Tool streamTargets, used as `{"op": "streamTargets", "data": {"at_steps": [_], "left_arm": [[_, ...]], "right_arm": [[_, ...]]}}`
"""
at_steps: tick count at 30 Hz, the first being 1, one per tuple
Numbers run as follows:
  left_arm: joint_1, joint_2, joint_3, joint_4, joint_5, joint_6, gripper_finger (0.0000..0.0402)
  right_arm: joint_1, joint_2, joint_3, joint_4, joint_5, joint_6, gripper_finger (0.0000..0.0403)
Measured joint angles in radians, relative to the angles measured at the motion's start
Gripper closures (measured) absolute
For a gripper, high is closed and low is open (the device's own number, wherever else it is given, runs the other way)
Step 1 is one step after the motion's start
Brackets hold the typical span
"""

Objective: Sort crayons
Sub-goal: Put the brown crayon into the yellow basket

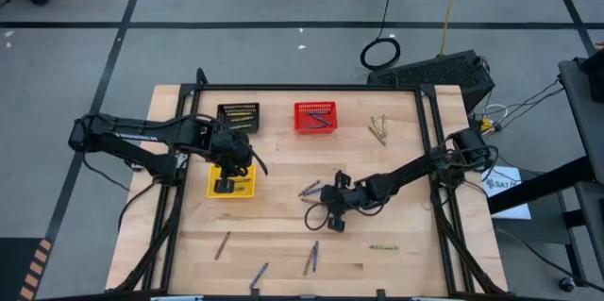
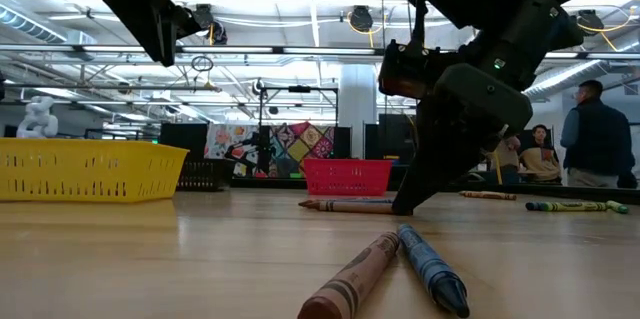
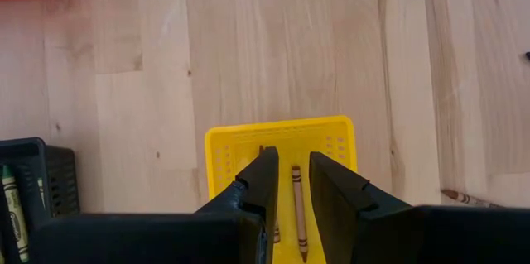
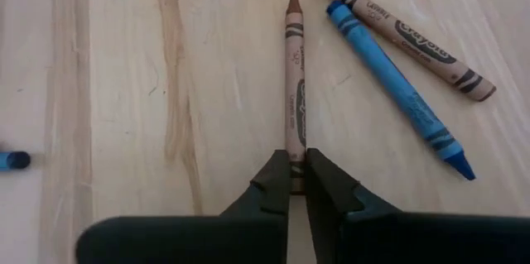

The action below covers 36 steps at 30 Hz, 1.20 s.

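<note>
My right gripper (image 4: 296, 163) is down at the table's middle (image 1: 326, 197), shut on a brown crayon (image 4: 295, 74) that points away from it. Just beside it lie a blue crayon (image 4: 397, 82) and another brown crayon (image 4: 406, 36). Over the yellow basket (image 1: 231, 180) hangs my left gripper (image 3: 288, 160), its fingers apart with nothing between them. A brown crayon (image 3: 296, 206) lies flat in that basket below them. Loose crayons lie near the front edge (image 1: 311, 259) and yellow-green ones at the far right (image 1: 380, 129). My right gripper pinches the brown crayon by its flat end (image 4: 296, 144) between its two fingertips. The fingers slant down from the table's right side and lie along the crayon. The crayon lies flat on the table top, its tip pointing away from the gripper.
A black basket (image 1: 238, 114) and a red basket (image 1: 314, 117) stand along the far edge. In the low view a brown crayon (image 2: 350, 279) and a blue crayon (image 2: 432, 269) lie close to the front. People stand in the room beyond the table (image 2: 595, 134).
</note>
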Motion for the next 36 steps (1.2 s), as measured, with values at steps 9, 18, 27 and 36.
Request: {"op": "streamTargets", "data": {"at_steps": [9, 18, 27, 36], "left_arm": [[0.0, 0.0, 0.0, 0.0, 0.0, -0.002, 0.0333], [0.0, 0.001, -0.032, 0.084, -0.025, -0.008, 0.0333], [-0.002, 0.001, -0.152, 0.31, -0.034, -0.001, 0.0333], [-0.003, 0.001, -0.275, 0.665, -0.011, -0.005, 0.0333]], "right_arm": [[-0.019, -0.005, -0.001, -0.015, -0.064, -0.062, 0.0401], [-0.015, -0.069, 0.042, -0.053, -0.097, -0.105, 0.0402], [-0.014, -0.211, 0.049, -0.035, 0.017, -0.131, 0.0403], [-0.015, -0.324, 0.05, 0.043, 0.175, -0.242, 0.0403]]}}
